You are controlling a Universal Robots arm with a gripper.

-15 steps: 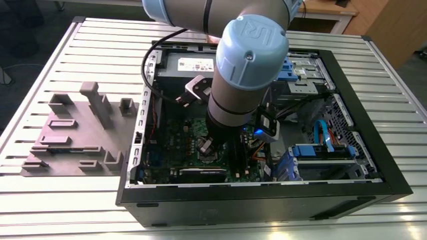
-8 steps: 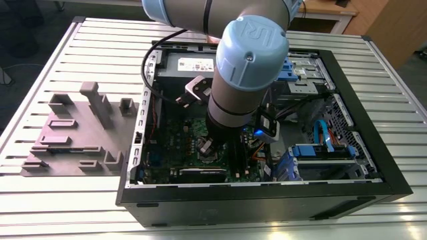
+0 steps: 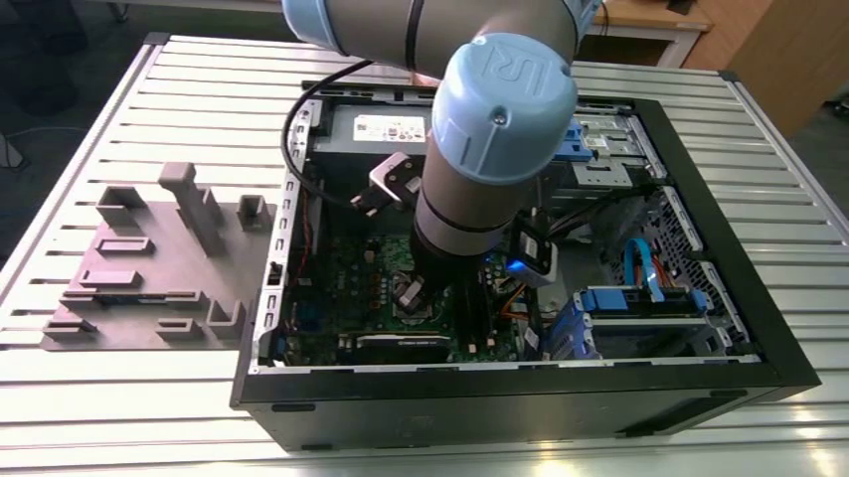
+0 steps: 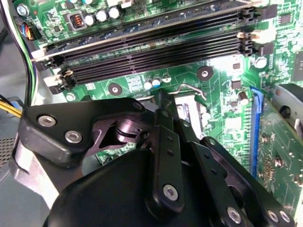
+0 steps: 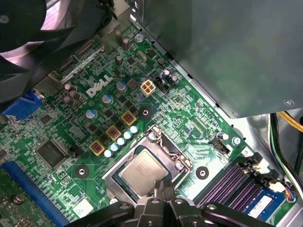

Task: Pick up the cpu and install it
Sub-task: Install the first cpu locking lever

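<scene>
The cpu (image 5: 143, 171) lies seated in the motherboard socket frame (image 5: 156, 142); the claw (image 5: 163, 189), narrowed, hovers directly above it.

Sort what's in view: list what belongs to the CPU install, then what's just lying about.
Belongs to the job:
cpu, sitting in the socket frame
gripper, right above it
motherboard

Just lying about:
grey fixture block on the table
memory slots
blue drive bays
</scene>
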